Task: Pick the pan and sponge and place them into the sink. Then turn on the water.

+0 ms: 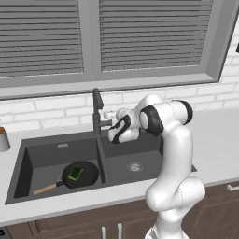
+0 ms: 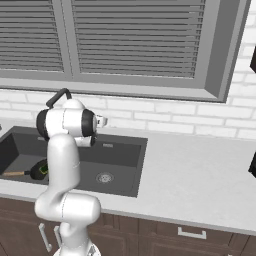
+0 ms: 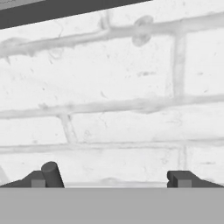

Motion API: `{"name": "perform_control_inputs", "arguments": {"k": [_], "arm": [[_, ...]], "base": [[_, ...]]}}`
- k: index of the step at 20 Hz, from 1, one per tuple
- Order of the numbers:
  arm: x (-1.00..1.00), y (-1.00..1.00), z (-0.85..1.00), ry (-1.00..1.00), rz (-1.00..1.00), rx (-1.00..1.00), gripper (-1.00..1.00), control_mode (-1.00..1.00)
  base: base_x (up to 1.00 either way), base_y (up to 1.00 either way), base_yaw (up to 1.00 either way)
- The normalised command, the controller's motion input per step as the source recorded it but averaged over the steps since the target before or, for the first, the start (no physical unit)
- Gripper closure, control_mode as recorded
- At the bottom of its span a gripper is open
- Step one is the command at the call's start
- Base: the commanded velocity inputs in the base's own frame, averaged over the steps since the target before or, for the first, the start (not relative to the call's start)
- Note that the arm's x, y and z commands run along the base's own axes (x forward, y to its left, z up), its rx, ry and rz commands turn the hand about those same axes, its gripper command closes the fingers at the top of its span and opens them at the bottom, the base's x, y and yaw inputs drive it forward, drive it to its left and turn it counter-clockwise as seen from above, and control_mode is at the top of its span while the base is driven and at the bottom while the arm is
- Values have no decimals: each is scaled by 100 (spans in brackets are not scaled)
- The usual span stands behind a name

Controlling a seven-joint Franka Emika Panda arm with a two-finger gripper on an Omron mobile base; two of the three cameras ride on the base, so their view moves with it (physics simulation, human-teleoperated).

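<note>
The black pan [image 1: 80, 174] with its wooden handle lies in the left basin of the dark grey sink [image 1: 150, 161]. On the pan rests the green sponge [image 1: 76, 173]. From the right side the pan [image 2: 36, 171] and sponge [image 2: 44, 169] peek out behind my arm, inside the sink [image 2: 122, 156]. My gripper [image 1: 108, 115] hovers just right of the tall dark tap [image 1: 97, 111], above the back of the right basin. In the hand view the gripper [image 3: 109, 179] is open, facing the white brick wall, with a short dark rod [image 3: 51, 172] beside its left fingertip. I see no water running.
A window with grey blinds [image 1: 93, 37] spans the wall above the sink. A small container [image 1: 3, 139] stands on the counter at the far left. Pale counter [image 2: 200, 175] stretches to the right of the sink. Cabinet fronts run below.
</note>
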Motion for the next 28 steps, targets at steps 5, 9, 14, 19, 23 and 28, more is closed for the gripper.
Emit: {"name": "perform_control_inputs", "arguments": {"k": [5,9,14,19,23,28], "arm": [[0,-62,0,0,0,2,-100,-100],[0,-62,0,0,0,2,-100,-100],[0,-55,0,0,0,2,-100,-100],[0,-46,0,0,0,1,-100,-100],[-5,-47,0,0,0,3,-100,-100],[-10,-40,0,0,0,2,-100,-100]], "base": [[0,0,0],[0,0,0],[0,0,0],[0,0,0],[0,0,0],[0,0,0]]}}
